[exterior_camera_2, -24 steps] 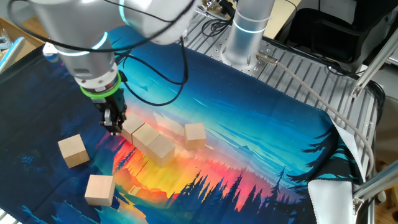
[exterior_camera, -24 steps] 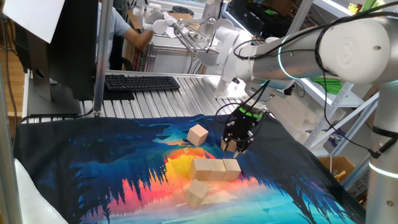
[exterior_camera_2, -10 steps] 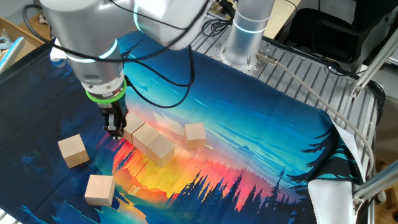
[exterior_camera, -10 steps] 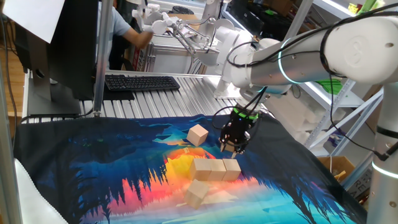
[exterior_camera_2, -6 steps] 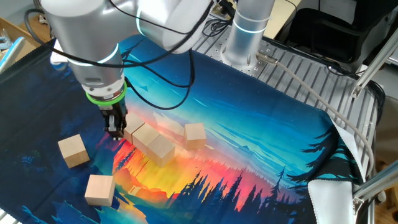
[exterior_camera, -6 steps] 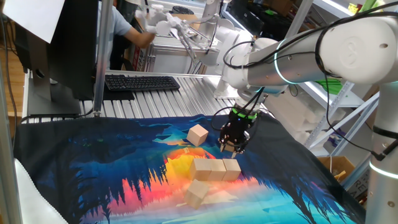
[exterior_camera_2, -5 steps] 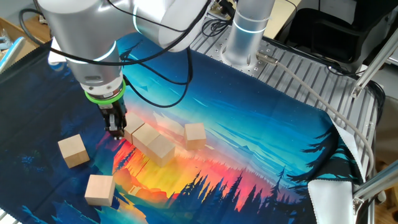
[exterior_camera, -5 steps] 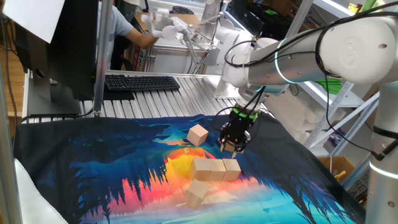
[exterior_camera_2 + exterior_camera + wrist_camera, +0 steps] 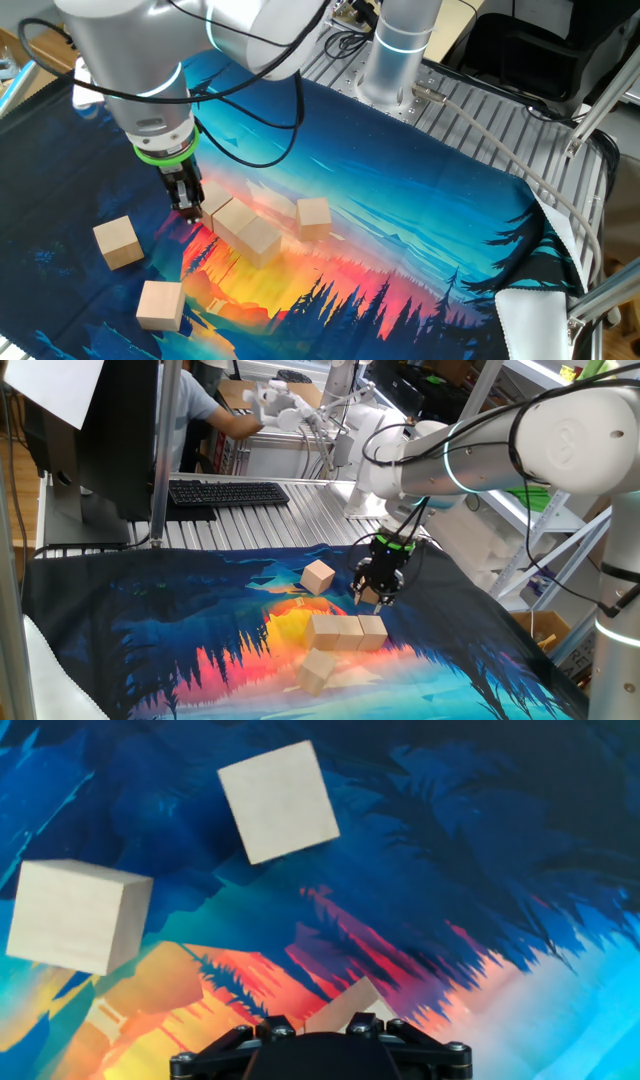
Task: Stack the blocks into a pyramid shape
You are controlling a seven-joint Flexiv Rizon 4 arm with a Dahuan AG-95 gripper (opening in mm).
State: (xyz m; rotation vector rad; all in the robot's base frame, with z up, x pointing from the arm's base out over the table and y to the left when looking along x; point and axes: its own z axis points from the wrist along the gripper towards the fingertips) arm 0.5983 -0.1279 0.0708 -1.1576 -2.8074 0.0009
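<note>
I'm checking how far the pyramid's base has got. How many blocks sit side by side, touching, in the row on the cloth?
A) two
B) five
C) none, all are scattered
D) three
D: in one fixed view, three blocks stand shoulder to shoulder in a single row on the printed cloth, nothing stacked on them, while other cubes lie apart and the gripper hangs just behind the row.

a robotics lab: a slatted aluminium desk [image 9: 290, 515] carries a keyboard [image 9: 228, 492] and a monitor [image 9: 110, 430], metal shelving [image 9: 560, 480] stands at the side, and a second robot arm [image 9: 300, 410] works behind.
</note>
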